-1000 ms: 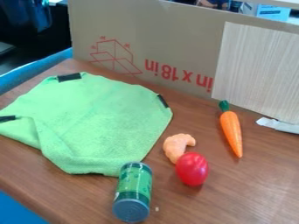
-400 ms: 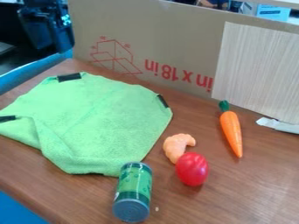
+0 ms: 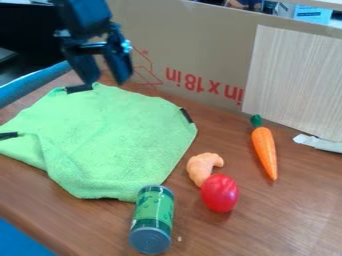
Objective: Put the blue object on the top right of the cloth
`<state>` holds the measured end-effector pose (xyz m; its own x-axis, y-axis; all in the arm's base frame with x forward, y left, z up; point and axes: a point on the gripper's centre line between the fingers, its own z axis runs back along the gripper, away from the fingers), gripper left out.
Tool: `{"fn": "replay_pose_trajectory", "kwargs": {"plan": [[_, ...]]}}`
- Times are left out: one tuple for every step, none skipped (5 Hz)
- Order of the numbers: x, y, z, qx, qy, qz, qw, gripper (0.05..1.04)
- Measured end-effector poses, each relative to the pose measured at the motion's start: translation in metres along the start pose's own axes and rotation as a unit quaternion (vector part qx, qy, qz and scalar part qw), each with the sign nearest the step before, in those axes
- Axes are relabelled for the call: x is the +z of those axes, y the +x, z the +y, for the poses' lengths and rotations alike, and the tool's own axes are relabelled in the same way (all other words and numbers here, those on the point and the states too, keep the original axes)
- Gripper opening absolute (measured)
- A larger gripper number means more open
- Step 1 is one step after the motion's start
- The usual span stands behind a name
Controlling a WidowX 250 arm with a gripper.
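Note:
The black gripper (image 3: 107,82) hangs at the upper left, above the back edge of the green cloth, with its two fingers apart and nothing between them. The cloth (image 3: 120,135) lies spread on the table at the left, its near left part folded. A green can with a blue-grey end (image 3: 152,220) lies on its side at the cloth's near edge, the end facing the camera. No other bluish object lies on the table.
An orange shrimp-like piece (image 3: 202,167) and a red tomato-like toy (image 3: 220,193) sit right of the can. Farther right is a carrot (image 3: 264,150). A cardboard wall (image 3: 194,45) stands along the back, with a white wrapper (image 3: 319,143) at the right.
The gripper has come in from the upper left, moving rightward and down to the cloth's back edge. The cloth, can and other objects have stayed in place.

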<state>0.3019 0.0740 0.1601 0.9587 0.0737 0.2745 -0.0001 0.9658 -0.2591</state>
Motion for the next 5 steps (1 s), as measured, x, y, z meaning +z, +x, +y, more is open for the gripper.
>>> {"fn": "replay_pose_trajectory", "kwargs": {"plan": [[-0.004,-0.002,-0.035,0.020,-0.015,0.000,0.9997,0.999],[-0.005,-0.014,-0.070,0.049,-0.010,0.021,0.9985,0.999],[-0.004,-0.030,-0.094,0.064,0.000,0.043,0.9970,0.999],[-0.012,-0.055,-0.116,0.066,0.039,0.065,0.9949,0.999],[-0.019,-0.073,-0.107,0.095,0.069,0.060,0.9913,0.999]]}}
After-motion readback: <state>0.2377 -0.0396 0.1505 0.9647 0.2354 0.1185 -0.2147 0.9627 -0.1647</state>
